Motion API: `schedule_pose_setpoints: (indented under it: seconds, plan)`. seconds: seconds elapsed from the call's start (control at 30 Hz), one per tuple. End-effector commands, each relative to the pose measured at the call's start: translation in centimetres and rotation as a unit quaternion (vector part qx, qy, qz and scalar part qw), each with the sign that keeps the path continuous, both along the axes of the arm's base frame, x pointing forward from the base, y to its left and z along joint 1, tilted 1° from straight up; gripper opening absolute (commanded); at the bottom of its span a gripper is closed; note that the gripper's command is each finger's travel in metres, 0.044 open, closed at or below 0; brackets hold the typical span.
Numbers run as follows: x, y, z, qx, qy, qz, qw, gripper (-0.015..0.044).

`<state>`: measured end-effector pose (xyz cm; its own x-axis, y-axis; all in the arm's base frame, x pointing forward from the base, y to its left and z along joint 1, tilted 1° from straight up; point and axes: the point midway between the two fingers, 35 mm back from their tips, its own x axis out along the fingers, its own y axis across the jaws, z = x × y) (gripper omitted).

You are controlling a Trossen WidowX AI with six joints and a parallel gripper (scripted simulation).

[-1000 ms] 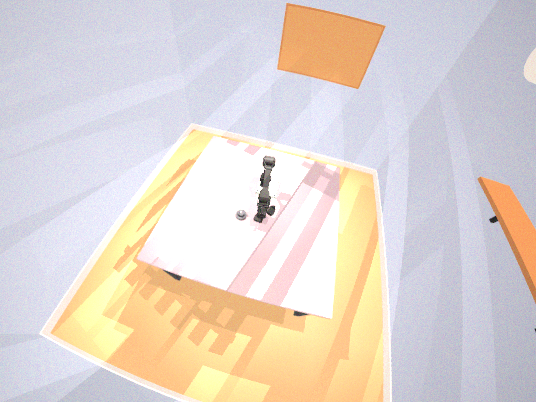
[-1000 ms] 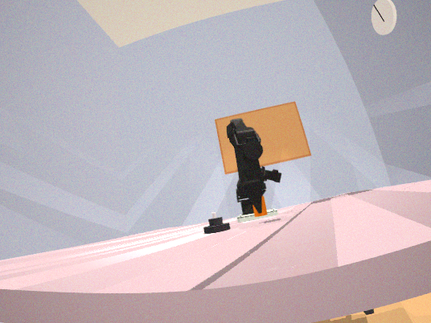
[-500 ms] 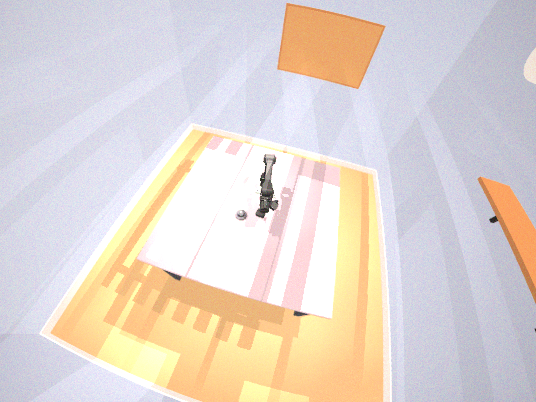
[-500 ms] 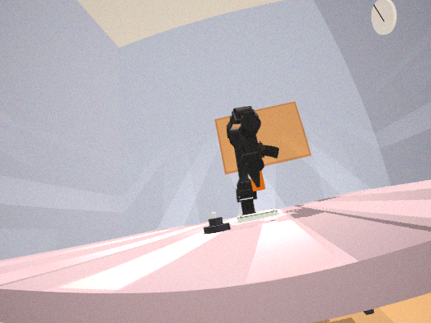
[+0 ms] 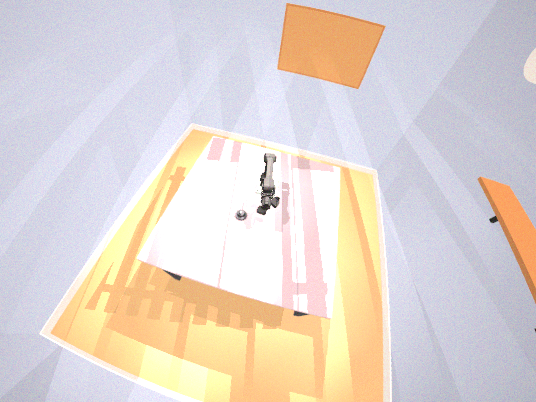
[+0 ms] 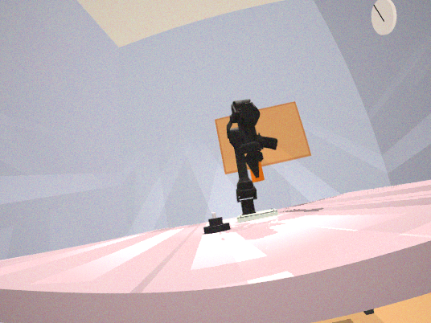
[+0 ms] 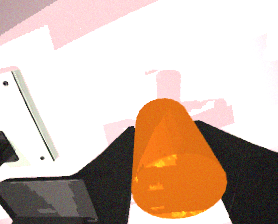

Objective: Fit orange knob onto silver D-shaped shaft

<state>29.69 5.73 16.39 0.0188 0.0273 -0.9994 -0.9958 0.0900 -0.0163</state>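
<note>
The orange knob (image 6: 260,176) (image 7: 175,162) is between the fingers of my gripper (image 6: 256,173) (image 7: 163,129), which is shut on it. The knob is raised well above the table and hangs a little tilted in the exterior view. Its underside hole does not show. In the top view the arm covers it. The dark round pedestal (image 5: 241,216) (image 6: 216,228) stands on the table, to the left of the gripper in the top and exterior views. Its small silver shaft (image 6: 213,214) points up and is bare; its flat side is too small to tell. The pedestal is outside the wrist view.
The arm's pale base plate (image 6: 261,216) (image 7: 31,117) sits on the table behind the pedestal in the exterior view. The pink and white table top (image 5: 185,242) (image 6: 100,267) carries strong light patches and shadows. An orange panel (image 5: 327,44) (image 6: 281,130) is in the background.
</note>
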Motion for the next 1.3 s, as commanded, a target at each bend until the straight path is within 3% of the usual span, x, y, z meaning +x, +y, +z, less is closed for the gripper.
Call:
schedule_pose_setpoints:
  seconds: [0.0, 0.7, 1.27]
  plan:
    - [-0.2, 0.1, 0.7, -0.003, -0.024, -0.002, 1.0, 0.0]
    - [-2.5, 1.6, 4.2, -0.022, -0.21, -0.004, 0.978, 0.0]
    - [-4.6, 3.1, 7.8, -0.039, -0.387, -0.008, 0.921, 0.0]
